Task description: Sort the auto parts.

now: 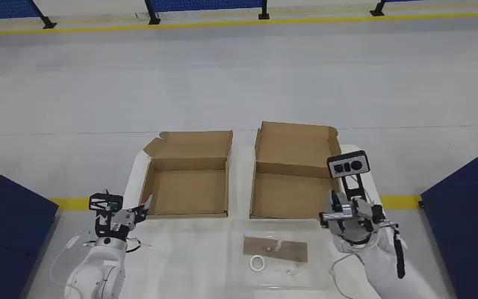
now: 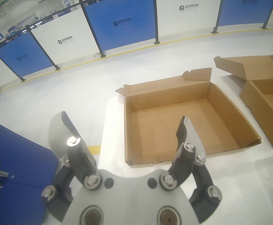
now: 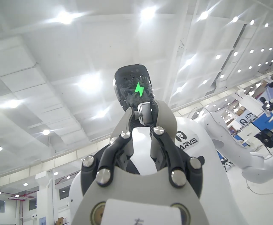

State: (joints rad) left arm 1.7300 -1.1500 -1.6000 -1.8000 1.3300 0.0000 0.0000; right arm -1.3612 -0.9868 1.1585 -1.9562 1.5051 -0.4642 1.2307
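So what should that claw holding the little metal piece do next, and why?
Probably turn the right claw downward and carry its small metal part over the nearer cardboard box. The claw is shut on the part but tipped upward, away from the table, beside that open box. Which box suits this part I cannot tell.

Blue and white partition panels are standing along the far floor, a yellow line is running before them, and ceiling lights are glowing overhead.
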